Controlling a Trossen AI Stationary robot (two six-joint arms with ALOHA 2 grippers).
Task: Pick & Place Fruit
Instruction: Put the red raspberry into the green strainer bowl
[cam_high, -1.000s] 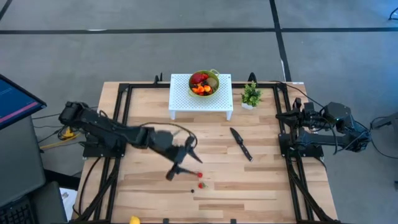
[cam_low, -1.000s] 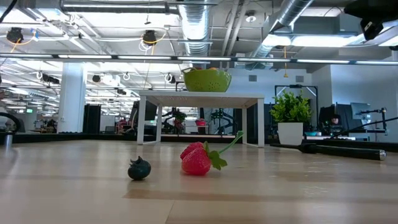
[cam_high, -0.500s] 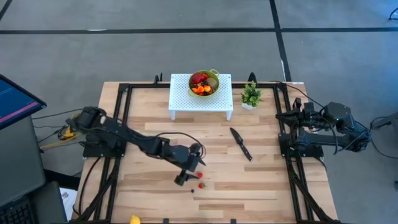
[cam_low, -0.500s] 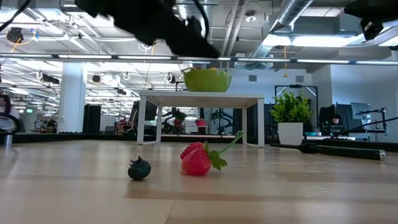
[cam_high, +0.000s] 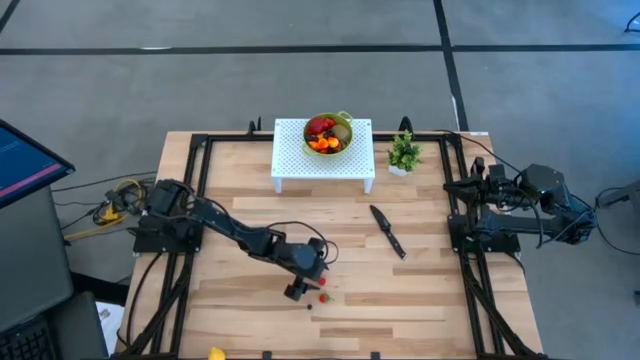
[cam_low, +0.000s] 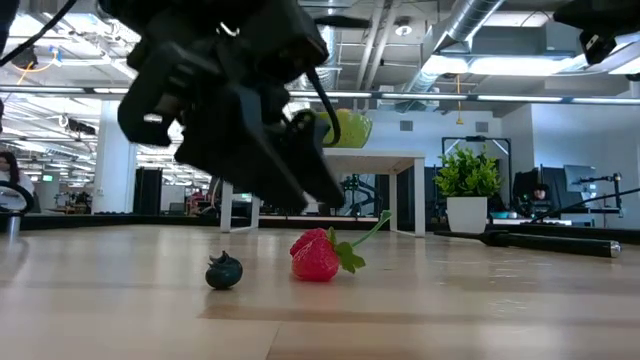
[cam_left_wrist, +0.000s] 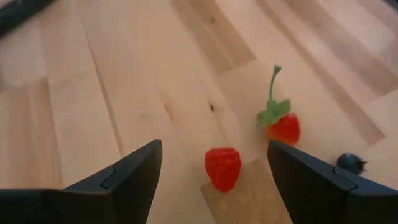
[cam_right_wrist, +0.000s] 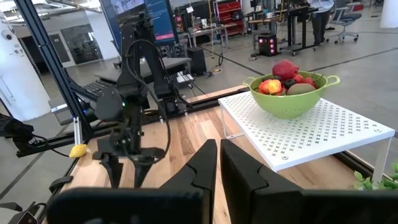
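Left wrist view: the left gripper (cam_left_wrist: 214, 171) is seen with fingers spread wide, nothing held, and a small red raspberry-like toy fruit (cam_left_wrist: 222, 167) centred between them, just ahead. A red toy strawberry with green stem (cam_left_wrist: 283, 126) lies just beyond it, stem pointing away from the gripper; a tiny dark blueberry (cam_left_wrist: 350, 163) sits off to one side. Loose fruit counted on the wooden tabletop (cam_high: 420, 290), near its front edge: four. More fruit is piled in the green colander bowl (cam_high: 329, 134) on the white perforated stand (cam_high: 300, 160) at the back edge. The right gripper (cam_right_wrist: 219, 163), fingers together, is parked at the right edge, well apart; the left arm is nearer.
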